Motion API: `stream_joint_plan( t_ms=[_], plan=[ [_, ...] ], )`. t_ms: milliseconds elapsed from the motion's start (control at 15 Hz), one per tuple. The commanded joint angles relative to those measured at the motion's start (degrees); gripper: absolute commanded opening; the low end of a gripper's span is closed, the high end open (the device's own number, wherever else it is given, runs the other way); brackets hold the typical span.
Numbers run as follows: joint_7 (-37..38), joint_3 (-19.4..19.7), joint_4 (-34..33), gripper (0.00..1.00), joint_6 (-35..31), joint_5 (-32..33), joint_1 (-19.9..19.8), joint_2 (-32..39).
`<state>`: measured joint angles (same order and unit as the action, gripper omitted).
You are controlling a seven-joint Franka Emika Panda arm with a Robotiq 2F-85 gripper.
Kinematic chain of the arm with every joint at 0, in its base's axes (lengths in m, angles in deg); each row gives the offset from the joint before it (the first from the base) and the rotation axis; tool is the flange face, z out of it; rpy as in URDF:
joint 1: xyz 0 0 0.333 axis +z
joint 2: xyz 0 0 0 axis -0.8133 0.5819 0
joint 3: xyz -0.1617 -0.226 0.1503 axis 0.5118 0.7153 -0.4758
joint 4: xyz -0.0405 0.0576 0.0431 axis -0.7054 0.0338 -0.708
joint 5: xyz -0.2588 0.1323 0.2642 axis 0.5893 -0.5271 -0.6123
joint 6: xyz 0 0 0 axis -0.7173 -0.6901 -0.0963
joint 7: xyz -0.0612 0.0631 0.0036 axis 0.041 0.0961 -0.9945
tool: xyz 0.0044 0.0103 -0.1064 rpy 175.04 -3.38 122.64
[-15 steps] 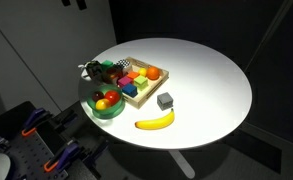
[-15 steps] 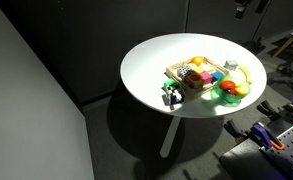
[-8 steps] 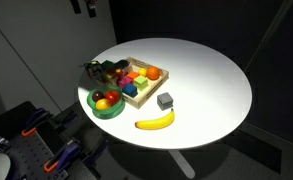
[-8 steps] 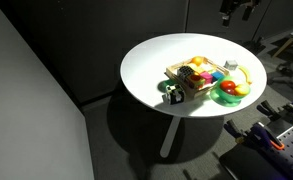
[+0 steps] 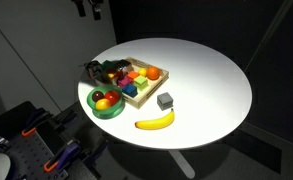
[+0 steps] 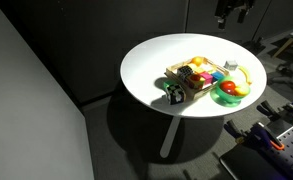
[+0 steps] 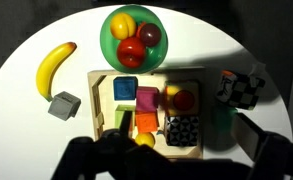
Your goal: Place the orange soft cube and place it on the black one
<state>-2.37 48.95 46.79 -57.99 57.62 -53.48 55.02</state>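
Likely light and squashy, the orange soft cube (image 7: 146,123) in the tray (image 7: 94,100) near the desk (image 7: 256,50) edge wants a gentle side pinch; the end effector (image 7: 171,160) hangs wide, empty.

Black jaws, dark blocky wrist housing (image 5: 90,8)

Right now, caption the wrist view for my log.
Overhead look at a round white table: fruit bowl, banana, grey cube, tray of coloured blocks.
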Motion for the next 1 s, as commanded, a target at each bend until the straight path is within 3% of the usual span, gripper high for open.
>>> stream_joint_plan(
  t_ms=[0, 467, 933],
  plan=[
    [0.03, 0.51, -0.13, 1.0, 0.16, 0.06, 0.54, 0.02],
    [-1.52, 0.63, -1.4, 1.0, -0.65, 0.25, 0.58, 3.61],
    [-3.48, 0.39, -1.02, 1.0, -7.38, 1.58, 1.66, 10.24]
  ],
)
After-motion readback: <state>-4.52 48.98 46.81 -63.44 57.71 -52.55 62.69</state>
